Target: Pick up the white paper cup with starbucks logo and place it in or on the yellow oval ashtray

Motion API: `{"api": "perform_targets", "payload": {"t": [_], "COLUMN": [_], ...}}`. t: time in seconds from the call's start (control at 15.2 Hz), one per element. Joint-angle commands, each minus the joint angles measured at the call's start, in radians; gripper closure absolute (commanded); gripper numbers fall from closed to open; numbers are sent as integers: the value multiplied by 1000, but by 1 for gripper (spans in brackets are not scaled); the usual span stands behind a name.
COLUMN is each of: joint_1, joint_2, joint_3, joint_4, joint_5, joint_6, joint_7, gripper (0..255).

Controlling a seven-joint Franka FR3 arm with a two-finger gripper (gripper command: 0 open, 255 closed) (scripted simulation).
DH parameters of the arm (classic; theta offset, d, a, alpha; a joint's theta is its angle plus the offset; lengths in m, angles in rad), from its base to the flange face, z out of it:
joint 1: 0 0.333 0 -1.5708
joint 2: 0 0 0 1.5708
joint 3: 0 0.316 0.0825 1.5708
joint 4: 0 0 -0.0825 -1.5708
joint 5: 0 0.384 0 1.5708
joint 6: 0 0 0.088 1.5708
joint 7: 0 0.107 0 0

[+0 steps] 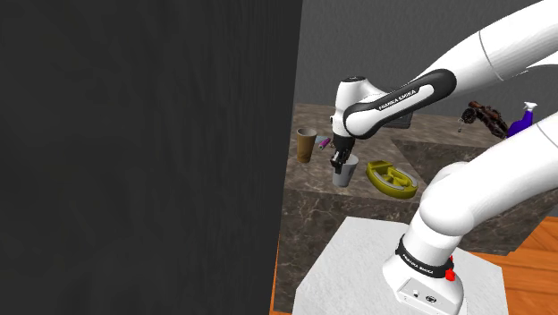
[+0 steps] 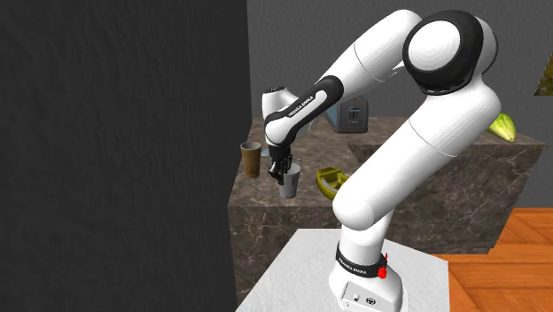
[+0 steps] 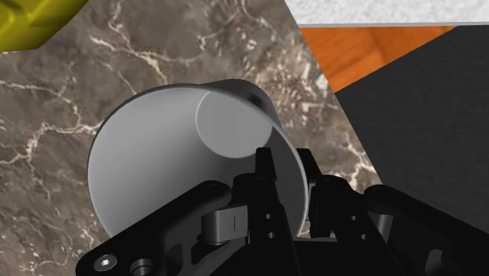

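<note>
A plain grey-white paper cup [image 1: 344,177] [image 2: 290,186] stands upright on the dark marble counter [image 1: 308,192], no logo visible. My black gripper [image 1: 341,165] [image 2: 284,171] comes down onto its rim. In the wrist view the gripper [image 3: 288,179] has one finger inside the cup [image 3: 157,157] and the other outside, pinching the wall. The yellow oval ashtray [image 1: 391,178] [image 2: 331,180] [image 3: 27,19] lies on the counter just beside the cup, on the shoulder view's right.
A brown cup [image 1: 306,144] [image 2: 251,159] stands behind the grey-white cup, near the tall dark panel [image 1: 143,152]. A grey toaster [image 2: 354,115] sits at the counter's back. A purple spray bottle [image 1: 523,121] and a brown object [image 1: 483,114] are far right.
</note>
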Motion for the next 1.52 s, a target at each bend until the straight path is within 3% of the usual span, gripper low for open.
{"api": "perform_targets", "payload": {"t": [0.0,0.33,1.45], "joint_1": [0,0,15], "joint_2": [0,0,-128], "joint_3": [0,0,25], "joint_4": [0,0,152], "joint_5": [0,0,43], "joint_6": [0,0,-279], "joint_7": [0,0,-38], "gripper": [255,255,255]}}
